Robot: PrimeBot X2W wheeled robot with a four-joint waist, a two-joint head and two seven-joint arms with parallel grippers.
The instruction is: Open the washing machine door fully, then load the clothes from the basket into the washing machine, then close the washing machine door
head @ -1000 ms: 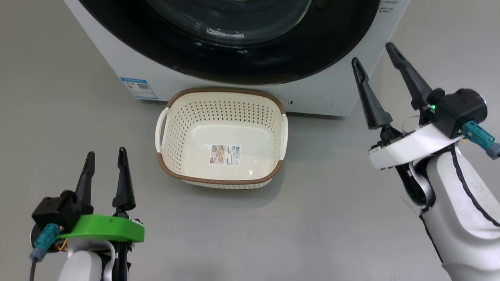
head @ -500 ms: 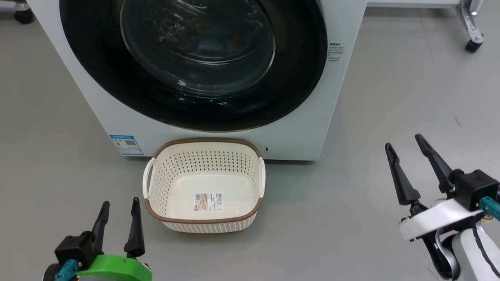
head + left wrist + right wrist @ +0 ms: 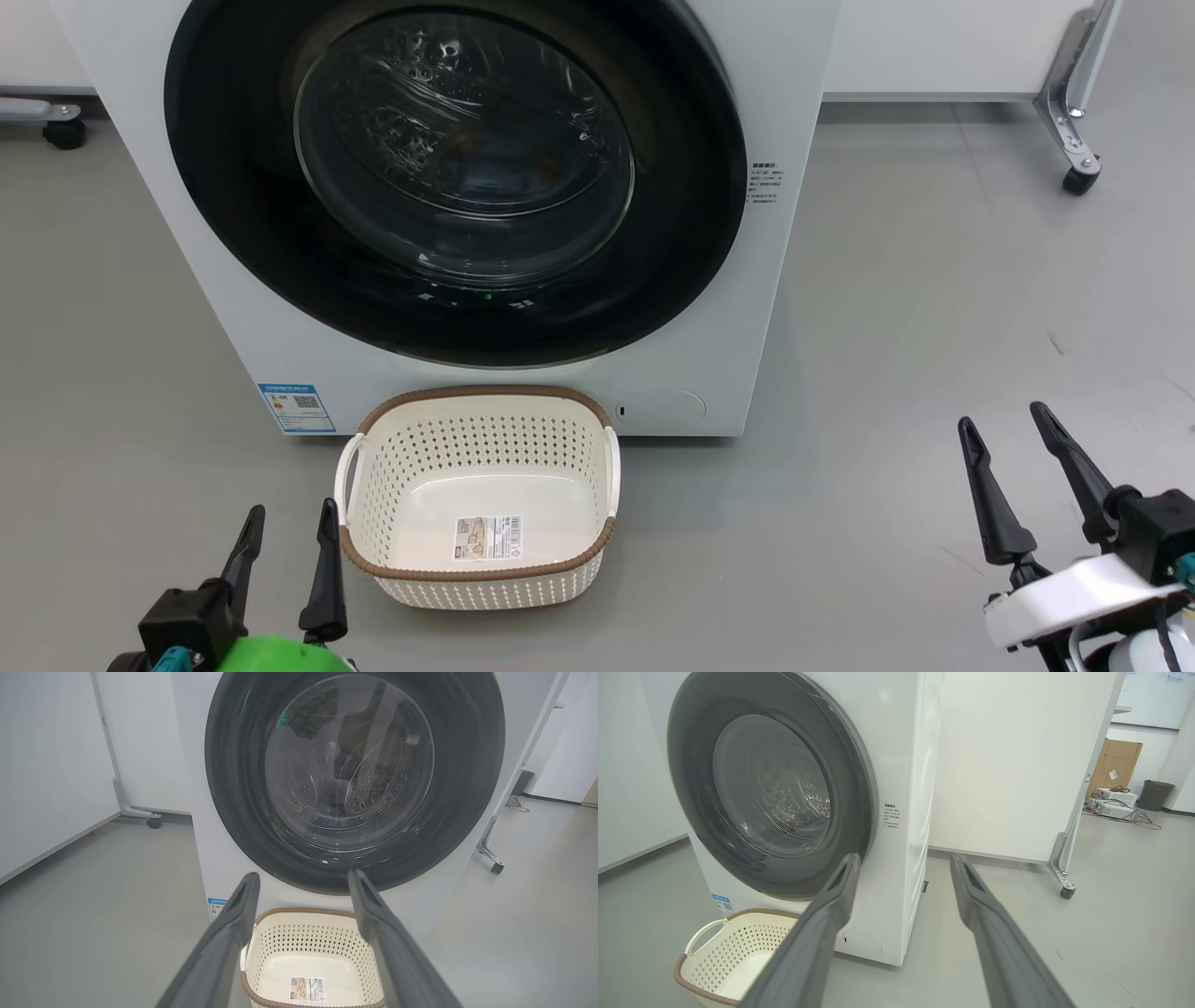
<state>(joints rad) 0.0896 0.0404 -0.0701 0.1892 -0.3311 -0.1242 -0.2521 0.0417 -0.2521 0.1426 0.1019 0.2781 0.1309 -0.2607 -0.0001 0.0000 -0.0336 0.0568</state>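
The washing machine [image 3: 789, 103] stands white in front of me, and its door [image 3: 233, 243] with the glossy black rim lies shut against its front. Dim bluish fabric with orange-brown spots, likely the clothes [image 3: 504, 159], shows behind the glass bowl. The cream basket [image 3: 476, 393] sits on the floor against the machine's base with nothing but a label sticker inside. My left gripper [image 3: 292, 509] is open just left of the basket. My right gripper [image 3: 1001, 417] is open well to the right of it. The wrist views show the door [image 3: 467, 765] [image 3: 691, 788] and the basket [image 3: 303, 911] [image 3: 738, 914] past each open gripper [image 3: 303, 875] [image 3: 905, 856].
A blue label sticker [image 3: 296, 408] marks the machine's lower left corner. Wheeled panel legs stand behind at the right [image 3: 1074, 173] and the left [image 3: 63, 133]. A cardboard box [image 3: 1113, 763] and a dark bin [image 3: 1155, 794] sit far off to the right. Grey floor surrounds the basket.
The head camera has swung up and back, so most of the door has come into the picture. My right gripper has drawn back from the machine's corner to the lower right. Both grippers stay open.
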